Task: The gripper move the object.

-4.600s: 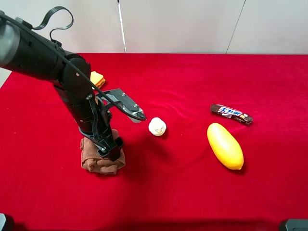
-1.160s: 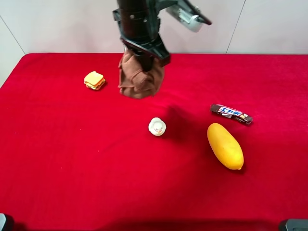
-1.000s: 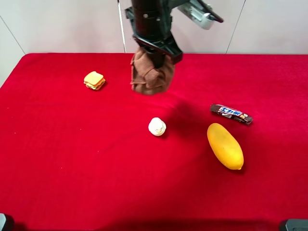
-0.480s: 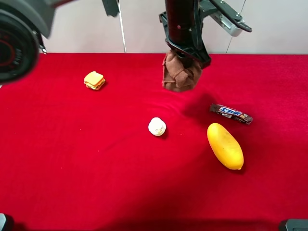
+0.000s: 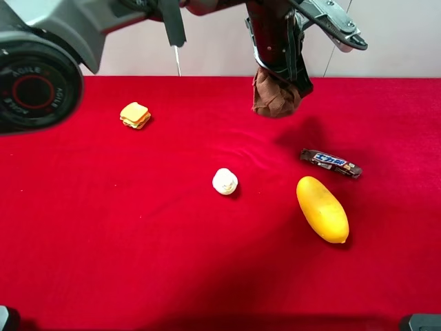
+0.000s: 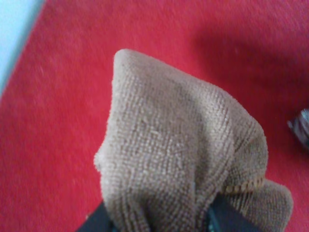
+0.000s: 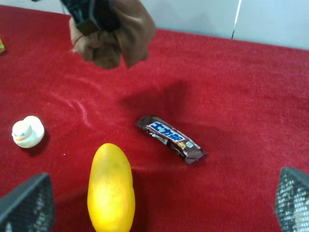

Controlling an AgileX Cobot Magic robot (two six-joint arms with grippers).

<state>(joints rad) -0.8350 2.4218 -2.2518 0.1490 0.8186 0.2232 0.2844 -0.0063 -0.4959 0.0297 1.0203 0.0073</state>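
Note:
The brown terry towel (image 5: pixel 275 98) hangs rumpled in the air above the back middle of the red table, held by my left gripper (image 5: pixel 284 74), which reaches in from the upper left and is shut on its top. In the left wrist view the towel (image 6: pixel 178 159) fills the lower middle of the frame, and the dark fingertips (image 6: pixel 96 223) pinch it at the edge. The right wrist view shows the towel (image 7: pixel 116 41) hanging from the left gripper (image 7: pixel 91 14), with its shadow on the cloth. My right gripper (image 7: pixel 159 212) is open and empty, with its fingers (image 7: pixel 26 203) wide apart.
A yellow oblong fruit (image 5: pixel 322 209) and a candy bar (image 5: pixel 331 163) lie right of centre. A small white duck toy (image 5: pixel 224 181) sits mid-table and a sandwich toy (image 5: pixel 135 115) sits at the back left. A white wall stands behind the table's far edge.
The left gripper lifted the towel from the front left of the table. It carried it up and steadily rightward to above the back middle. The other items have not moved.

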